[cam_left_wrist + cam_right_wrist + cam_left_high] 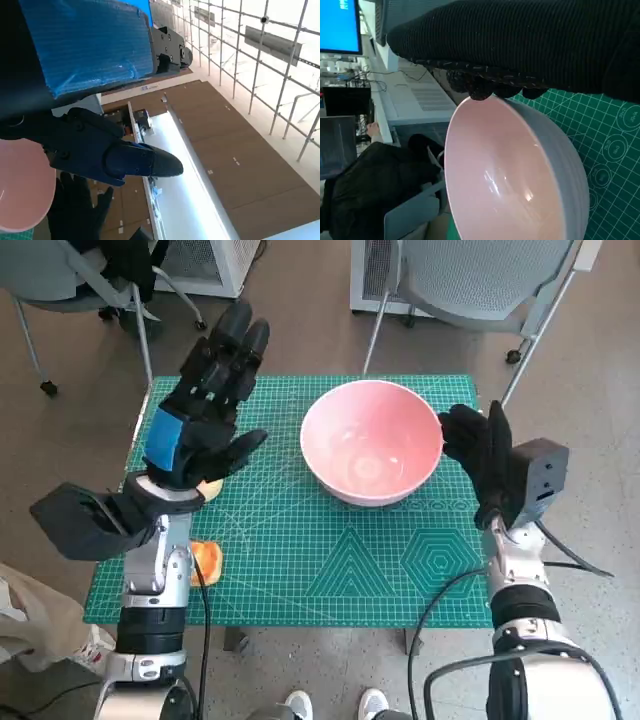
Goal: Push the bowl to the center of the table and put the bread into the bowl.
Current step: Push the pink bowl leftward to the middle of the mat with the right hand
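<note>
— So where did things stand with the bowl (371, 440)?

— It sat on the green cutting mat (300, 570), a little toward one o'clock of the mat's middle, upright and with nothing in it. The right hand (482, 452) was pressed against its rim at three o'clock; the right wrist view showed gloved fingertips (485, 90) touching the pink edge. It held nothing, just a flat contact for pushing.

— And the left hand (203, 405)?

— Raised above the mat's ten o'clock corner, fingers spread apart, gripping nothing at all. Its wrist camera saw mostly the room and a sliver of the bowl.

— Where was the bread (207, 562)?

— Down at eight o'clock on the mat, near the edge, half hidden by the left forearm. A second pale bit peeked out under that wrist; I couldn't tell what it was.

— Which step, then?

— By my reading, the push was nearly done, as the bowl looked close to centre. A small nudge toward nine o'clock might have finished it.

— Next?

— I'd judge the left hand needed to drop back toward eight o'clock, close on the bread, then carry it over to the bowl. The bread was well apart from the bowl, so that was a fair reach.
</note>
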Robot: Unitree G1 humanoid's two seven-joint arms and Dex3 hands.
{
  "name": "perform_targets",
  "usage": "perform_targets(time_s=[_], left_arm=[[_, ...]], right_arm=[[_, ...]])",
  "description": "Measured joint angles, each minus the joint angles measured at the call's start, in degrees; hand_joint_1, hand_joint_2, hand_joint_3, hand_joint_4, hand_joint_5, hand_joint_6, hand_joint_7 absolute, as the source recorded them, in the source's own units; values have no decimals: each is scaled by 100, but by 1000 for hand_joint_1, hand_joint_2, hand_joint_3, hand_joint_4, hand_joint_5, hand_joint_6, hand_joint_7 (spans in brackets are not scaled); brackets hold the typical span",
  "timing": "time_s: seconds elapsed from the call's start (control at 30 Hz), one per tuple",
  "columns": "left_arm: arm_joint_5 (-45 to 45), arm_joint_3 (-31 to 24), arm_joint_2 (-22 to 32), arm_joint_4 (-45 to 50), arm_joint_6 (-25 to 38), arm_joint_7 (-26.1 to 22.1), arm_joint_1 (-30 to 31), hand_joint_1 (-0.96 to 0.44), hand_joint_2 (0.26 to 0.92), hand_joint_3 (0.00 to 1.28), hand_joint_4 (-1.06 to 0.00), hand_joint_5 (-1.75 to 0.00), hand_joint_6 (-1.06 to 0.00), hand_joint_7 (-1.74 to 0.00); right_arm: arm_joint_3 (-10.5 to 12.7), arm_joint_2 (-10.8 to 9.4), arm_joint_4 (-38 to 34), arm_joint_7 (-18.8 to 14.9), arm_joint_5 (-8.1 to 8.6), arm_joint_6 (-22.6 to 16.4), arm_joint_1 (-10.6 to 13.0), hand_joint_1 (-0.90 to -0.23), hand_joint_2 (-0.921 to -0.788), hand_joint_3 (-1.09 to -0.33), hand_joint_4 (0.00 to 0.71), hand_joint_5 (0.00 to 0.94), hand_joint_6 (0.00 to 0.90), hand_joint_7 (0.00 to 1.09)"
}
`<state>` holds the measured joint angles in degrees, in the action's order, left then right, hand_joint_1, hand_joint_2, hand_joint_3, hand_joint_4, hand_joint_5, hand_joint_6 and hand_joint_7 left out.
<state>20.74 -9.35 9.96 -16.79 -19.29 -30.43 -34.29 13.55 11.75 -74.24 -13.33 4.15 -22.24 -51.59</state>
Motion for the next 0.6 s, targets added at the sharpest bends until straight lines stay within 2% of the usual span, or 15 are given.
perform_targets(time_s=[0.27,0.6], left_arm=[[2,2,-3,-1,9,-14,0,-644,921,184,-45,0,-196,-45],[11,0,-5,-27,16,-46,-1,-644,921,183,-45,-1,-197,-45]], right_arm=[[-76,-121,23,-27,-7,-127,15,-658,-921,-896,100,4,107,88],[-167,-172,30,-69,-12,-192,18,-652,-921,-904,98,2,103,86]])
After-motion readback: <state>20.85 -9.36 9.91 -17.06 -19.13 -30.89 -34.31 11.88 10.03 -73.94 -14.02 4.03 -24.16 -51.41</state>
